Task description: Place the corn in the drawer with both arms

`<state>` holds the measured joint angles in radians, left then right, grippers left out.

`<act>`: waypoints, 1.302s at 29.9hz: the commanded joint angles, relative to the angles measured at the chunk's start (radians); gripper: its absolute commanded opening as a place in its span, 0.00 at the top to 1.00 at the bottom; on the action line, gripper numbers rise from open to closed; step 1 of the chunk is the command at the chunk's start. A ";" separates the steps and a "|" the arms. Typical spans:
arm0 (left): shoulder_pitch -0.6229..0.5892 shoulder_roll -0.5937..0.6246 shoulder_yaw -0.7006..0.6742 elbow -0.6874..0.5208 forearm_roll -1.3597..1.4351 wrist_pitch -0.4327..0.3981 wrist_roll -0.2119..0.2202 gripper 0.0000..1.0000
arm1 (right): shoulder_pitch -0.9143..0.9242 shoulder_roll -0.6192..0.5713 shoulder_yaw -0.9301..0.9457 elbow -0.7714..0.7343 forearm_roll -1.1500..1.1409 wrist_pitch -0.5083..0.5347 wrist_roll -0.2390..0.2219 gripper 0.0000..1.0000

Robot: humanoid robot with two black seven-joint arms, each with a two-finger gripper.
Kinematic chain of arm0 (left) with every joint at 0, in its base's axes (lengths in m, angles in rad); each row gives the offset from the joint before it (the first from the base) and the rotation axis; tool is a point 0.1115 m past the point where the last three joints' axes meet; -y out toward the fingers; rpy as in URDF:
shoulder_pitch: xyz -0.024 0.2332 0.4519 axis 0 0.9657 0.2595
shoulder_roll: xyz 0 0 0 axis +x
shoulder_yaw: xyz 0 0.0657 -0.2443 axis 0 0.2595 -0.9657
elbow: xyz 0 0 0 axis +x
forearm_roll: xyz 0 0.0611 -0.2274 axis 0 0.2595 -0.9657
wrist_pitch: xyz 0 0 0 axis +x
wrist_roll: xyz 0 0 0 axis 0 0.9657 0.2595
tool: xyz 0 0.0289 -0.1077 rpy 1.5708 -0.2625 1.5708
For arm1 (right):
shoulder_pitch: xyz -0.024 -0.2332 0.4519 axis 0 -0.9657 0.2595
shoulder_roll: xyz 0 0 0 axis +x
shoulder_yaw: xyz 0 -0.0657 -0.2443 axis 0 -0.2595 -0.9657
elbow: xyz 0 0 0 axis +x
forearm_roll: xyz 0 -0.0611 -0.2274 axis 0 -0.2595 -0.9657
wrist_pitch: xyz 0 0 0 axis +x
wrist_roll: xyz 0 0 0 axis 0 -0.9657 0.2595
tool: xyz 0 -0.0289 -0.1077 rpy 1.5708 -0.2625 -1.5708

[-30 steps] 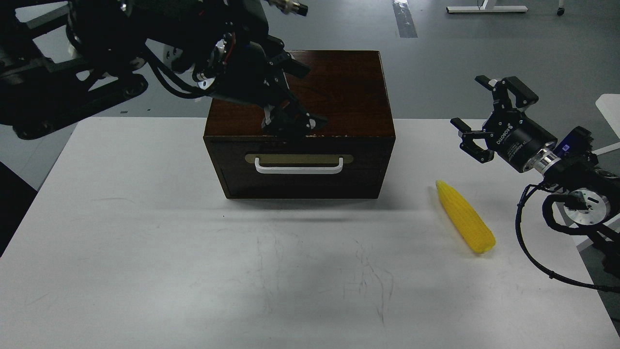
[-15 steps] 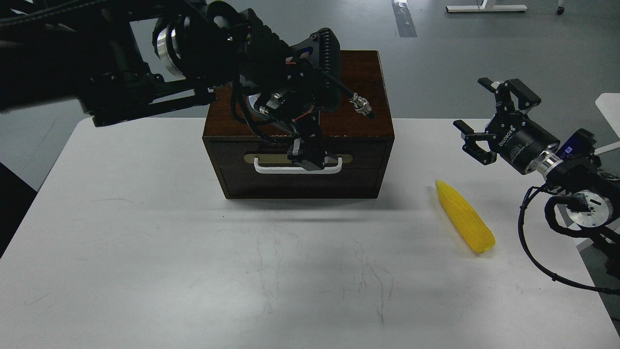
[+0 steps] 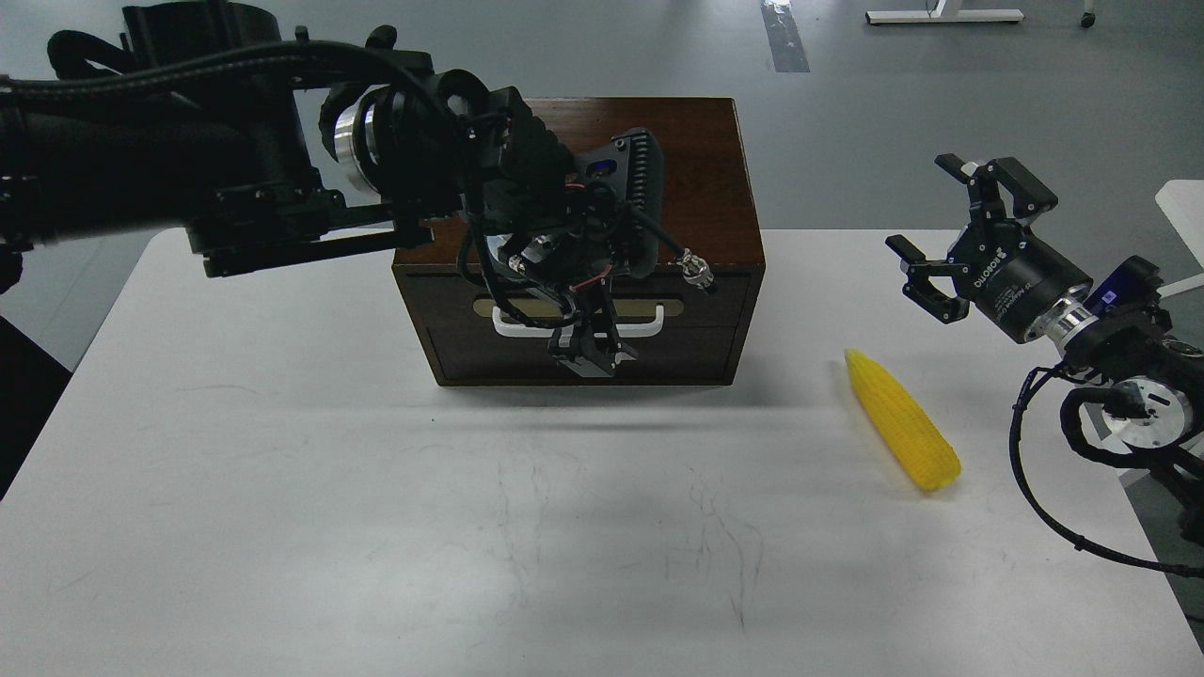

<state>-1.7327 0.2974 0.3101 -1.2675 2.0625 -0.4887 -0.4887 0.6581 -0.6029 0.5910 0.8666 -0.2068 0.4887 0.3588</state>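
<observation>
Big white table [image 3: 282,489] spread out below both grippers, scuffed and bare across the near half. Dark box [image 3: 701,160] sitting at the far middle, right under the left arm [image 3: 169,179], which reaches in across its top. Drawer [image 3: 696,324] shut, front flush with the box, just behind the left fingertips. White handle [image 3: 649,324] crossing at fingertip height, partly hidden by the wrist and cables.

Left gripper [image 3: 588,353] pointing down in front of the drawer face, tips dipping just below the bar. Too dark and end-on to say whether spread or pinched — cannot tell. No clear sign of a hold on the bar.

Right gripper [image 3: 950,240] hanging in the air, fingers spread wide, nothing between them. Corn [image 3: 903,418] lying on the table below and a touch inboard of it, pointed end toward the box, well apart from the drawer.

Step in hand, by the look of it: getting hold of the handle to pull the drawer open. Worth hooking the fingers squarely behind the bar near its middle, then drawing straight back toward the body, level. Off-centre pull likely to skew the drawer or drag the whole box forward. Right side best kept wide and waiting above the corn.
</observation>
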 commanded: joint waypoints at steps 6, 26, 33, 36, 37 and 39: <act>0.019 -0.004 0.040 0.000 0.002 0.000 0.000 0.03 | -0.002 0.000 0.004 -0.003 0.001 0.000 0.002 0.00; 0.045 -0.004 0.086 0.000 0.056 0.000 0.000 0.03 | -0.015 0.002 0.010 -0.003 0.000 0.000 0.002 0.00; 0.051 -0.015 0.086 0.004 0.077 0.000 0.000 0.03 | -0.015 0.002 0.010 -0.003 0.000 0.000 0.002 0.00; 0.053 -0.015 0.086 0.002 0.080 0.000 0.000 0.03 | -0.015 0.002 0.010 -0.003 0.000 0.000 0.002 0.00; 0.056 -0.015 0.086 0.002 0.083 0.000 0.000 0.03 | -0.015 0.002 0.010 -0.003 0.000 0.000 0.002 0.00; 0.058 -0.015 0.086 0.002 0.084 0.000 0.000 0.03 | -0.015 0.002 0.010 -0.005 0.000 0.000 0.002 0.00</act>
<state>-1.6780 0.2824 0.3958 -1.2644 2.1439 -0.4887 -0.4887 0.6427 -0.6016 0.6014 0.8636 -0.2066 0.4887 0.3605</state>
